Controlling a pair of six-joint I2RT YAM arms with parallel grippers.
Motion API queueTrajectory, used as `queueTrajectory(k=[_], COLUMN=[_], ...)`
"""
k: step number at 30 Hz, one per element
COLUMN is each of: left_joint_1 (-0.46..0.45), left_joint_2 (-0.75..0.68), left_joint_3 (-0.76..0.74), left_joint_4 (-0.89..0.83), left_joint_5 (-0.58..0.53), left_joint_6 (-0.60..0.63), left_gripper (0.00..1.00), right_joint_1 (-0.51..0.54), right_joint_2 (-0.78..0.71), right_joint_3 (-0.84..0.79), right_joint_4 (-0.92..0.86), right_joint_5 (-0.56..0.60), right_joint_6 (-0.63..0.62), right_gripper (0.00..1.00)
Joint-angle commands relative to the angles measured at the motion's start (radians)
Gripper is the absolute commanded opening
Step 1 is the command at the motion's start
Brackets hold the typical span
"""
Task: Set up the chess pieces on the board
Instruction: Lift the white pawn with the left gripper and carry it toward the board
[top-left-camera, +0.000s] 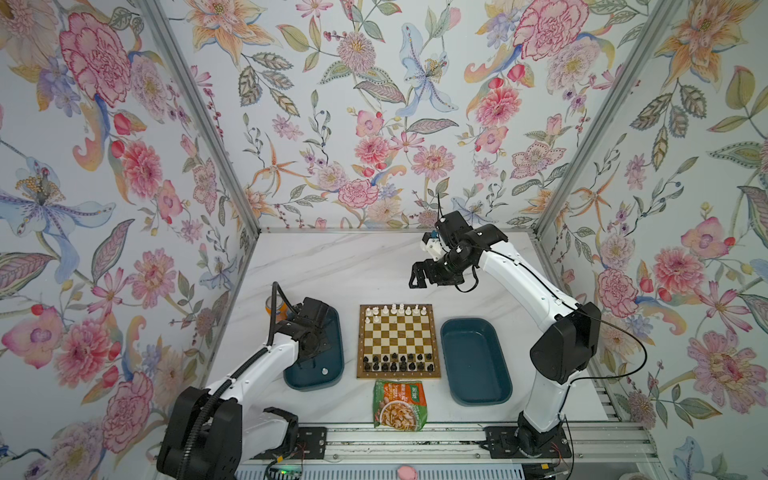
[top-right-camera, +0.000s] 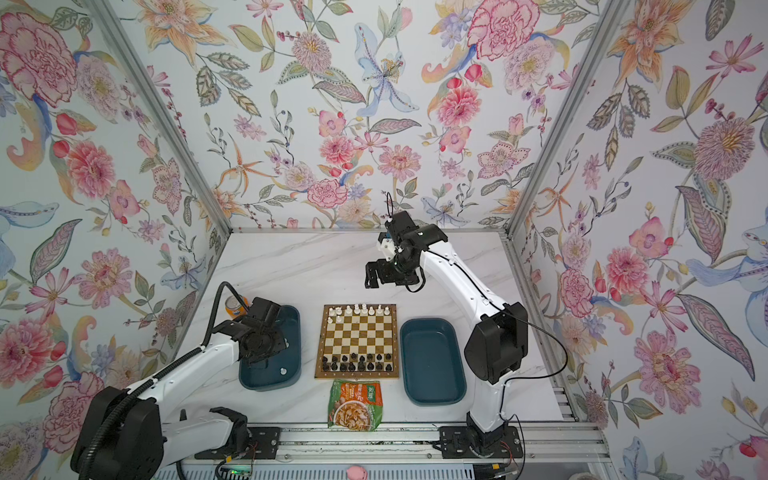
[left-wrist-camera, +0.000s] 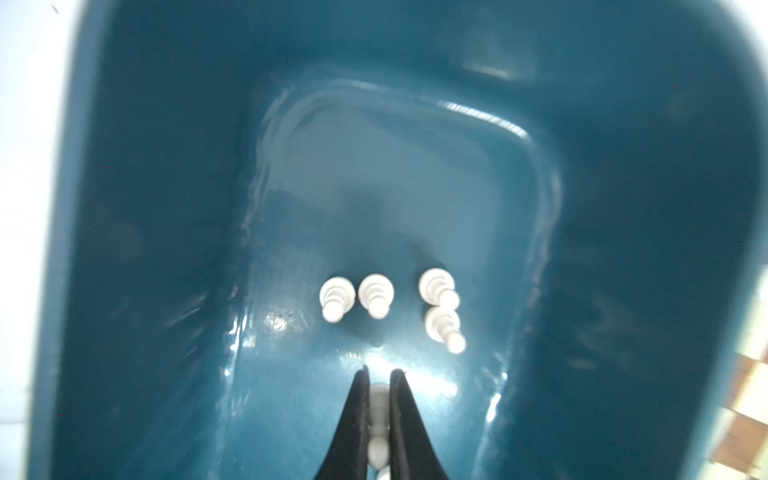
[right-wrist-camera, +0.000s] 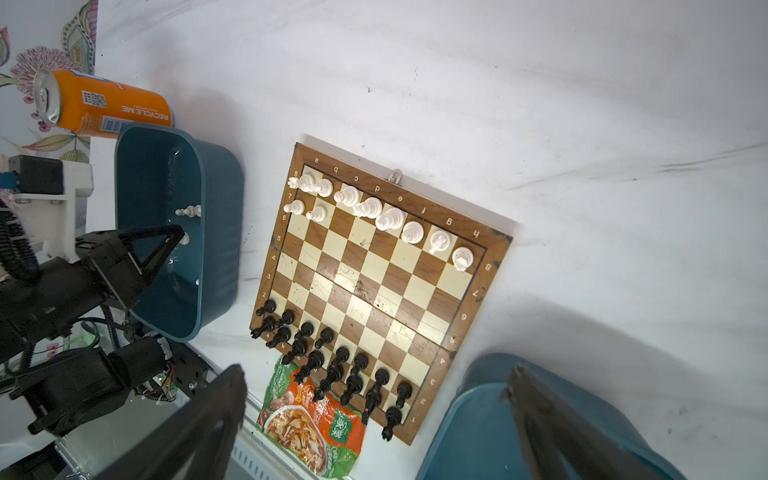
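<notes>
Left gripper (left-wrist-camera: 380, 376) was clamped on a white pawn (left-wrist-camera: 378, 415) inside the teal tray (left-wrist-camera: 166, 208) at 9 o'clock of the board (top-left-camera: 398, 340), probably bound for a bare square there, while right gripper (top-left-camera: 419, 279) hung wide open past 12 o'clock.

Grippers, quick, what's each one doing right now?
Left gripper: closed on a white pawn.
Right gripper: open, holding nothing.

marble table (top-left-camera: 332, 266) | board (top-left-camera: 398, 337); left tray (top-left-camera: 335, 357); right tray (top-left-camera: 473, 361); orange can (right-wrist-camera: 112, 108); noodle packet (top-left-camera: 399, 405)
</notes>
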Motion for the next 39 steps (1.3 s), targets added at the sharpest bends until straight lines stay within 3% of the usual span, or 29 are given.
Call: queueTrajectory(k=[1,18,29,39], left_joint_1=[0.008,-0.028,-0.228,-0.389], left_joint_2=[-0.031,0.0,0.19,0.478], left_joint_3=[0.06,0.313,0.529,0.718], left_joint_4=[-0.075,-0.131,-0.091,-0.036], left_joint_5=[-0.001,0.011,-0.028,0.01], left_joint_6=[0.023,0.022,-0.014,0.006], left_gripper=[0.08,0.09,0.08,0.08], right_joint_1=[0.006,-0.008,-0.059,-0.167], right_joint_2=[-0.007,-0.05,-0.125,-0.268], right_joint_3=[0.029,-0.002,-0.097,-0.267], right_joint_4=[-0.016,-0.014,0.0,0.017], right_joint_5=[-0.005,0.009,0.012,0.016], right_joint_6=[0.001,-0.005,-0.005,-0.002], right_gripper=[0.99,0.99,0.99,0.99])
